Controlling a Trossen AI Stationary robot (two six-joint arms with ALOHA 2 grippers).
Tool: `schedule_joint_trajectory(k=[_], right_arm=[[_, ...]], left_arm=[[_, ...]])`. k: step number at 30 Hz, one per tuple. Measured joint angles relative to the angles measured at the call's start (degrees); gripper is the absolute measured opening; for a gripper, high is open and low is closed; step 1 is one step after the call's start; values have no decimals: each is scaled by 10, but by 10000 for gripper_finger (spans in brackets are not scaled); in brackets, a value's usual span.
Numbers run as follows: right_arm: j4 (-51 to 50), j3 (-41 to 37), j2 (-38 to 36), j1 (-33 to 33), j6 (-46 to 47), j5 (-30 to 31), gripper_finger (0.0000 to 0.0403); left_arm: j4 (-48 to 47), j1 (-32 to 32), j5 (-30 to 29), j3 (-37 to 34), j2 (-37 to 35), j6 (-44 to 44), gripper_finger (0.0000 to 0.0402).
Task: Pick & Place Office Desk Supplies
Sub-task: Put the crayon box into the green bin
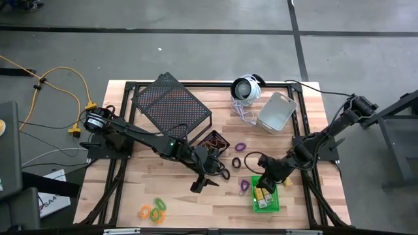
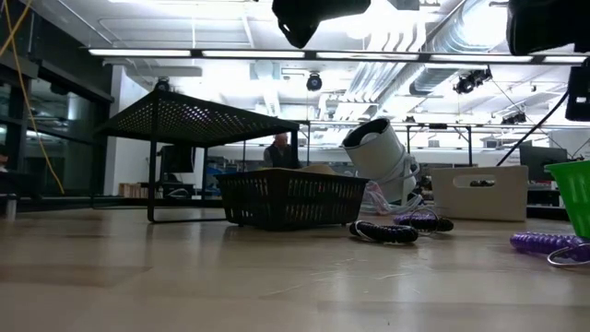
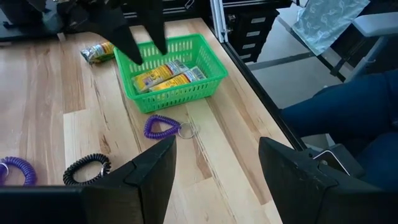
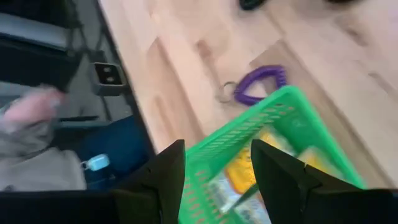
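My right gripper [image 1: 264, 182] [image 4: 217, 180] hovers open over the green bin [image 1: 266, 198] [image 4: 261, 143], which holds little yellow pieces [image 3: 168, 74]. My left gripper [image 1: 203, 181] [image 3: 217, 168] hangs open above bare wood near the table's middle, left of a purple loop [image 1: 245, 186] [image 3: 163, 126]. One yellow piece [image 1: 286, 181] [image 3: 96, 53] lies on the table beside the green bin. A black coiled loop [image 1: 253, 160] [image 3: 87, 169] and one more purple loop [image 1: 240, 147] lie on the wood. The black bin [image 1: 214, 140] holds brown loops. Orange and green loops [image 1: 154, 210] lie near the near edge.
The black mesh rack [image 1: 171, 104] stands at the far left, the round white-and-black device [image 1: 246, 88] and the grey bin [image 1: 277, 111] at the far right. A person's blue-clad legs [image 3: 348, 106] are just beyond the table's near edge.
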Motion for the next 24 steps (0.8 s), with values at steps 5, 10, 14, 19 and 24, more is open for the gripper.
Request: schedule_joint_trajectory(k=[5, 10, 14, 19, 24], right_arm=[[-102, 0, -17, 29, 21, 26, 171], [-123, 0, -33, 61, 28, 24, 171], [-125, 0, -54, 81, 47, 23, 171], [-169, 0, -85, 89, 69, 22, 171], [-246, 0, -119, 89, 106, 21, 171]], left_arm=[[0, 0, 0, 0, 0, 0, 223], [0, 0, 0, 0, 0, 0, 223], [0, 0, 0, 0, 0, 0, 223], [0, 0, 0, 0, 0, 0, 223], [0, 0, 0, 0, 0, 0, 223]])
